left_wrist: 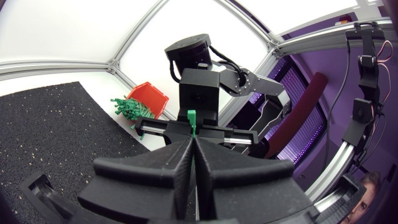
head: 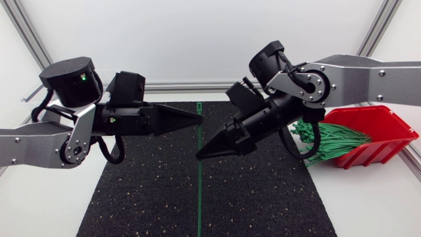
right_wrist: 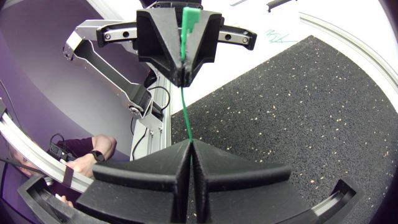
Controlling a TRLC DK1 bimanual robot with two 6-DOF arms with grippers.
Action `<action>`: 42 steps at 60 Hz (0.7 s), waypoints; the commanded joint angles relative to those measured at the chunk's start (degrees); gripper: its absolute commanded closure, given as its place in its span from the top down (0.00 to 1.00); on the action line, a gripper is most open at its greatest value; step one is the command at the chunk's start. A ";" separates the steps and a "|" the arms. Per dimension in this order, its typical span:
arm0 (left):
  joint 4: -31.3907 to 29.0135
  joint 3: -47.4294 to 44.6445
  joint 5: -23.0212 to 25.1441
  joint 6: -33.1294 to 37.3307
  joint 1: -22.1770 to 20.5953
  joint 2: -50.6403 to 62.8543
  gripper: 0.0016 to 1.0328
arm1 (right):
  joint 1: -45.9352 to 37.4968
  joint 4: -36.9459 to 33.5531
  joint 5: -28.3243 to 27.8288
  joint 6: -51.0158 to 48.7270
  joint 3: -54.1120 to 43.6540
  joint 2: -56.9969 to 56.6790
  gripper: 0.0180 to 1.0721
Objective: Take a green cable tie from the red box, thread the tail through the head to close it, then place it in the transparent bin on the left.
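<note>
Head view: the left claw (head: 196,120) and right claw (head: 200,155) sit nearly tip to tip over the black mat (head: 263,197). The green cable tie (head: 199,138) between them shows as a green line against the mat.

Left wrist view: only a green stub shows at the right claw.

Right wrist view: both claws are clamped on the tie. It looks light, springy and slick, best pinched near its ends.

The transparent bin is out of sight.

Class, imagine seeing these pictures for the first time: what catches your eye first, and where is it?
A single green cable tie is stretched between the two black grippers above the dark mat: the left gripper pinches its head, the right gripper its strap. At the table's right, the red box spills a bundle of green ties.
</note>
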 commanded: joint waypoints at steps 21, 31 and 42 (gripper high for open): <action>0.44 3.18 0.57 -1.76 1.13 -0.12 0.08 | -0.16 -1.31 0.69 -1.05 -0.66 1.03 0.06; 0.35 3.26 0.57 -1.76 1.13 -0.12 0.08 | -0.16 -1.40 0.78 -1.14 -0.66 1.03 0.06; 0.35 3.00 0.65 -1.67 1.13 0.14 0.08 | -0.33 -1.40 0.78 -1.23 -0.57 0.77 0.06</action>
